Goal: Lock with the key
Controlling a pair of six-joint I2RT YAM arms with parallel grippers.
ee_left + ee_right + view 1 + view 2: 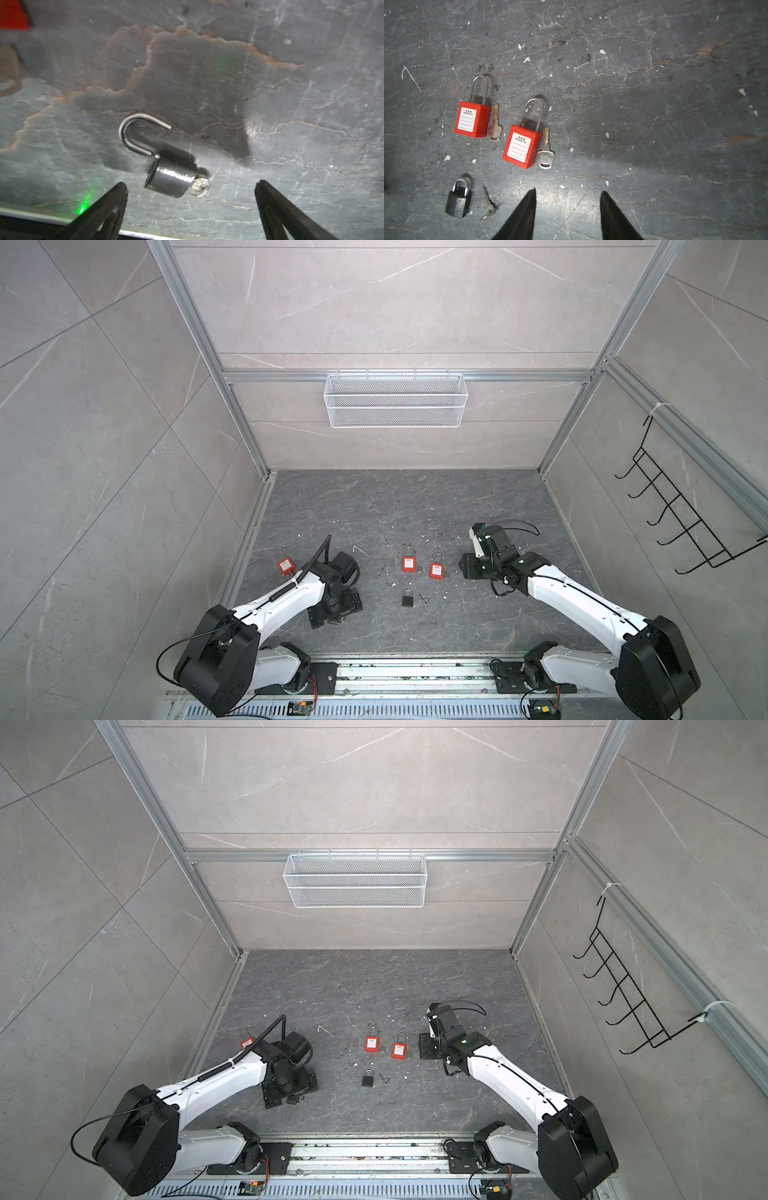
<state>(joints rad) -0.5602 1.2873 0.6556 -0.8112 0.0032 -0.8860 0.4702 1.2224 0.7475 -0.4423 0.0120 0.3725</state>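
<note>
Step in hand: approach to the open padlock [172, 180]. It lies flat on the tabletop [291, 104] at the near left, directly below the left arm's wrist. Its shackle [133, 128] is swung clear of the body and its key [199, 186] is seated in the keyway. The left fingers [108, 207] stand wide apart, one on each side of the body, not touching it. The right fingers [521, 218] stand apart and hold nothing. They hover to the right of the red padlocks [472, 119] and the black padlock [457, 203] at mid-tabletop, each with a loose key beside it.

Next move, as judged: close the left fingers on the body to steady it, press the free shackle end into its hole, then turn the key. The small body may slide under an off-centre grip
</note>
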